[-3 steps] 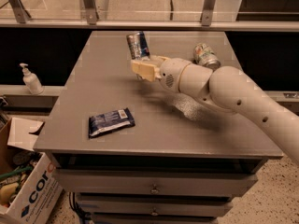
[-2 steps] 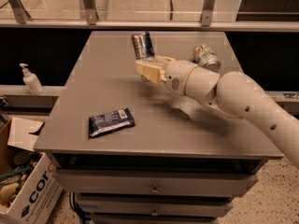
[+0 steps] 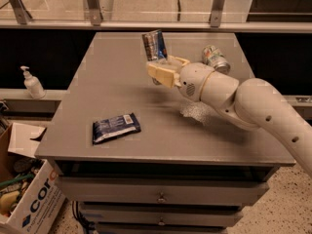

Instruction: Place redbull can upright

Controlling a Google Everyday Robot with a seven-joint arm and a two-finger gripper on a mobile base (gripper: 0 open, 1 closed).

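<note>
My pincer [image 3: 166,67] over far half of table [image 3: 107,87], near middle of far edge. Fingers closed on lower end of redbull can [image 3: 154,45]. Can nearly upright, top leaning slightly toward left edge, off surface. Wider can [image 3: 215,58] on its side near far right corner. Blue packet [image 3: 116,127] flat near front left corner.

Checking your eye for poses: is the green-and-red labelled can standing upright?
No, the labelled can lies on its side on the table, beside the hand holding the redbull can.
</note>
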